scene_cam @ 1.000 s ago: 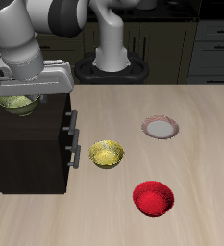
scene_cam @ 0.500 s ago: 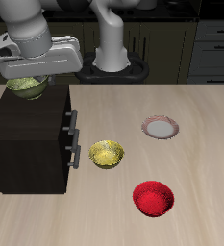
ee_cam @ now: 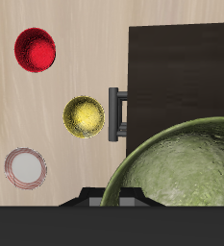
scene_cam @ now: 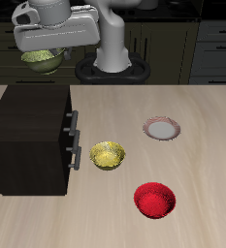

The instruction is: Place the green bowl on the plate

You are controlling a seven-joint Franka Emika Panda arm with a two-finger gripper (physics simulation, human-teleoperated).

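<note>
The small round olive-green bowl with yellowish speckles (scene_cam: 41, 61) is shiny. It hangs high in the air, above the back of the table, and it touches nothing on the table. It sits upright with its open side up. In the wrist view the green bowl (ee_cam: 186, 165) looks very big and close, and its inside is glossy and spotty.

The small flat round plate (scene_cam: 162, 128) is white-grey in the middle with a reddish-brown rim. It lies flat on the table with nothing in it. From the green bowl, the plate is at about 4 o'clock in the exterior view, well apart. The plate (ee_cam: 25, 168) also shows in the wrist view.
</note>
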